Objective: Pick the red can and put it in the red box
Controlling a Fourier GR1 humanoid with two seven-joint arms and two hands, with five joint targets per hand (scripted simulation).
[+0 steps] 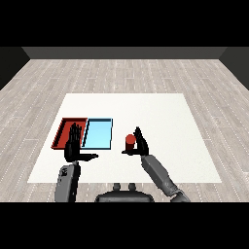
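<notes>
One small red cylindrical can stands right of two shallow rectangular trays, red and light blue, on the smooth white surface. Right hand is open beside it; left hand fingers straight, open.

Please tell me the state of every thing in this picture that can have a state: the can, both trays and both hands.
red can: upright, not held, right of both trays.
red tray: no can inside, partly hidden by the left hand.
light blue tray: nothing inside.
right hand: open beside the can.
left hand: open, fingers straight, holding nothing.
</notes>
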